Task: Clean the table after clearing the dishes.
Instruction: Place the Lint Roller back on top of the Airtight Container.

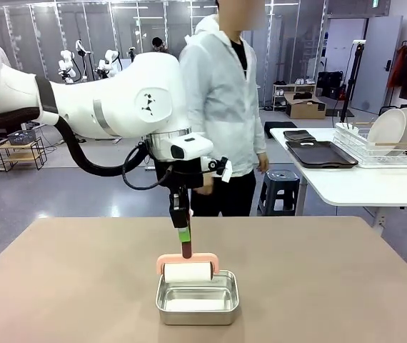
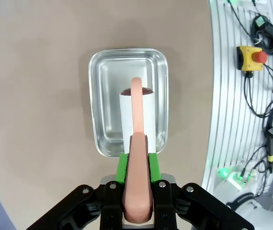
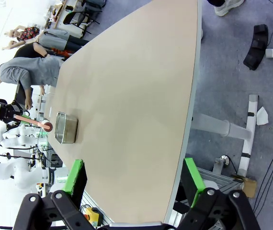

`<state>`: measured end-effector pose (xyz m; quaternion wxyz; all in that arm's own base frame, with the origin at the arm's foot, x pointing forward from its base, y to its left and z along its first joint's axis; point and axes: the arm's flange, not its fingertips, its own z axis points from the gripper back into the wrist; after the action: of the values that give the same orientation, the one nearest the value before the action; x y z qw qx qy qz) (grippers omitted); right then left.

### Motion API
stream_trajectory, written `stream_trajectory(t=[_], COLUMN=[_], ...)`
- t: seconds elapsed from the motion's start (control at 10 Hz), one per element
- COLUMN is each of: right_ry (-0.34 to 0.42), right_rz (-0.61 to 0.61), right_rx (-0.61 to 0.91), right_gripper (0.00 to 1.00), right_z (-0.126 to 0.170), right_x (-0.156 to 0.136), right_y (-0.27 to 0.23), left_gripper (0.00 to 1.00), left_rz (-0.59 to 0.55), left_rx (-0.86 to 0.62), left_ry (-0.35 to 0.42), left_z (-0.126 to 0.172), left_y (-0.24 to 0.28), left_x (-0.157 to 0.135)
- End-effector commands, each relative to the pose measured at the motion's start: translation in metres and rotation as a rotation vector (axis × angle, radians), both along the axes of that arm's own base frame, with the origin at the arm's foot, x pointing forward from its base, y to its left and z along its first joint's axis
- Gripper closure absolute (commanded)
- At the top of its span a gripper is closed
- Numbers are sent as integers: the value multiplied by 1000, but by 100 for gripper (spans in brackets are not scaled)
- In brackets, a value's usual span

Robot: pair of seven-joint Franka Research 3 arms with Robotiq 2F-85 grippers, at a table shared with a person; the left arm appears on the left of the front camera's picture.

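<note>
Taupe-brown table point(image 1: 346, 286) — one steel pan point(image 1: 197, 298), one pink-handled roller point(image 1: 187, 270) above it, clamped by left gripper point(image 1: 183, 236); right gripper point(image 3: 134, 184) — jaws spread, empty.

Robotics lab: other robot arms point(image 1: 71, 64) behind, emergency-stop button point(image 2: 252, 57).

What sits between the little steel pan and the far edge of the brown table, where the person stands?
Nothing: in the front view the taupe-brown table is bare from the small rectangular steel pan to its far edge.
</note>
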<state>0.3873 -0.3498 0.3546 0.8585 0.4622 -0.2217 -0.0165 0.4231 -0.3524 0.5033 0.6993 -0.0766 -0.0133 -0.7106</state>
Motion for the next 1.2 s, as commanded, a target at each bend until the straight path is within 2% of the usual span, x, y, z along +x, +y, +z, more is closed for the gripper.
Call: stream_trajectory(t=[0.0, 0.5, 0.9, 1.1], right_ry=[1, 1, 1, 1], right_rz=[0, 0, 0, 0], right_rx=[-15, -15, -15, -15], right_gripper=[0, 0, 0, 0], right_z=[1, 1, 1, 1], right_x=[-5, -5, -5, -5], right_y=[4, 4, 4, 4], left_gripper=[80, 80, 80, 80], left_rz=[14, 26, 20, 6], left_rx=[2, 35, 40, 47], left_ry=[-45, 24, 4, 24], left_z=[-12, -56, -94, -108], left_y=[-11, -23, -20, -22], left_x=[8, 37, 53, 62])
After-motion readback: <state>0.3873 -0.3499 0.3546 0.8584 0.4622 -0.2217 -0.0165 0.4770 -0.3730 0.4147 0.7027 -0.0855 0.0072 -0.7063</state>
